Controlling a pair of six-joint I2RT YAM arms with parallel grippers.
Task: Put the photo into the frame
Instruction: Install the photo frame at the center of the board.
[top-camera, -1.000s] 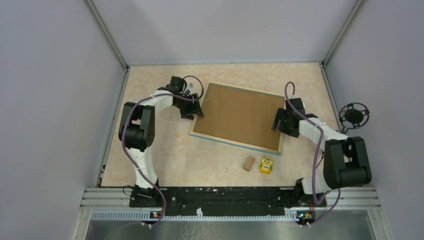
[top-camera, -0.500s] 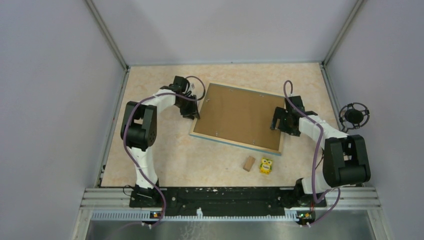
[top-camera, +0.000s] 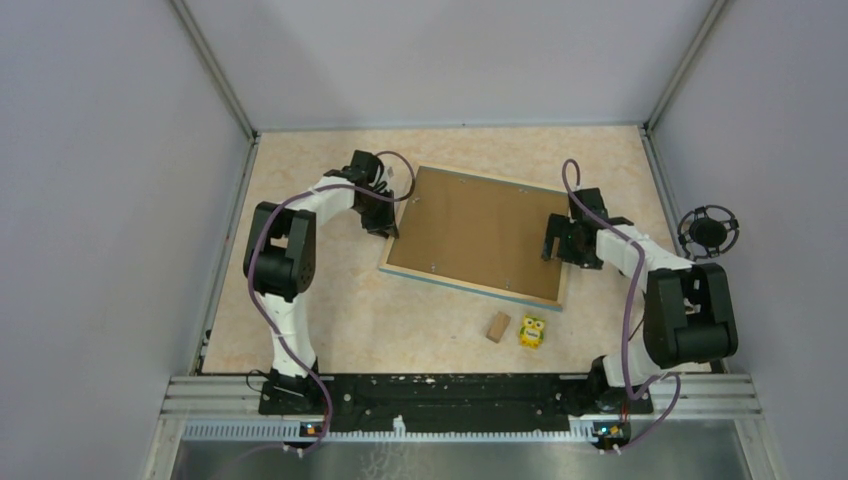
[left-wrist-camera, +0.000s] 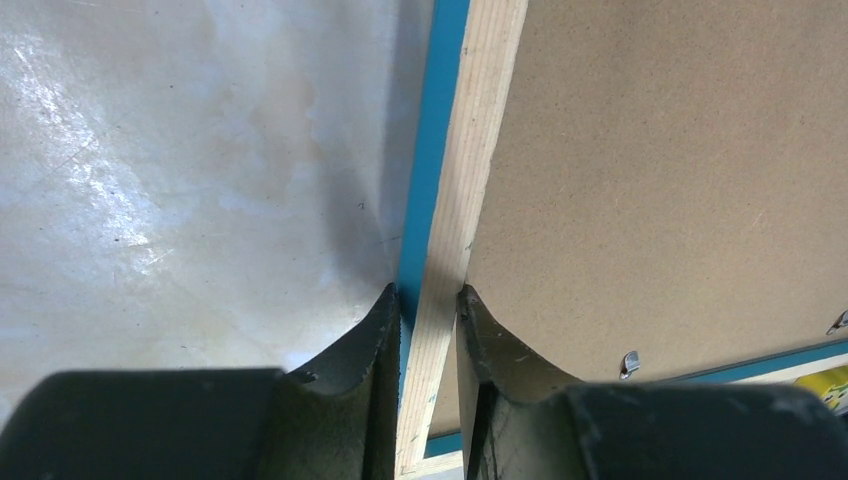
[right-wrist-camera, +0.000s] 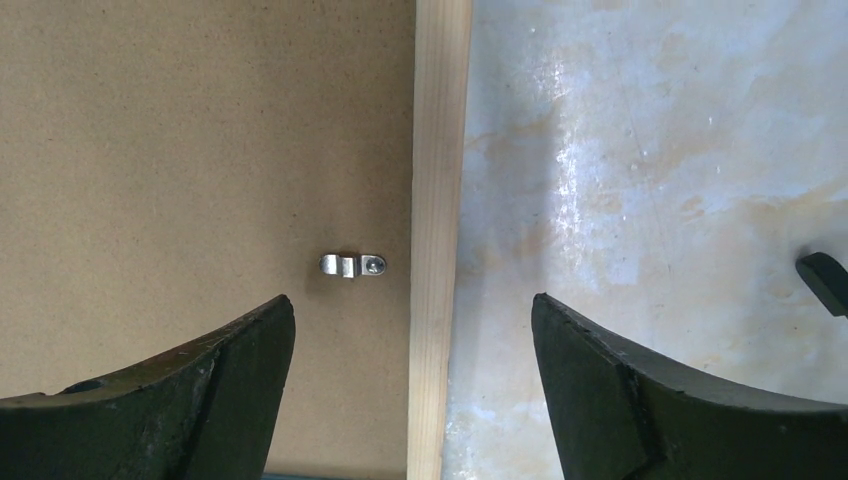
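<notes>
Overhead view: the frame (top-camera: 470, 288) is lying flat and back-up on the tabletop (top-camera: 330, 310), around the middle and somewhat nearer the far edge than the near one, turned slightly so that its left end is pointing toward the far edge; its pale wooden rails are bordering a plain brown backing board (top-camera: 478, 232), and a blue edge is showing along the near and far sides. The left gripper (top-camera: 388, 222) is standing at the frame's left rail, towards the near-left corner of the frame; the right gripper (top-camera: 556, 240) is hanging over the frame's right rail, about midway along it.

Left wrist view: the fingers (left-wrist-camera: 375, 330) of the left gripper are standing narrow and are pinching the wooden rail, one pad lying against the blue outer edge and the other against the rail's inner side, over the backing board.

Right wrist view: the jaws of the right gripper are standing wide and are straddling the right rail without touching it, one finger over the backing board, the other over bare tabletop; a small metal clip (right-wrist-camera: 352, 265) is sitting on the board just beside the rail.

Near the tabletop's near edge, just in front of the frame's near-right corner, a small wooden block (top-camera: 497, 326) and a yellow toy (top-camera: 532, 331) are lying side by side, apart from the frame.
</notes>
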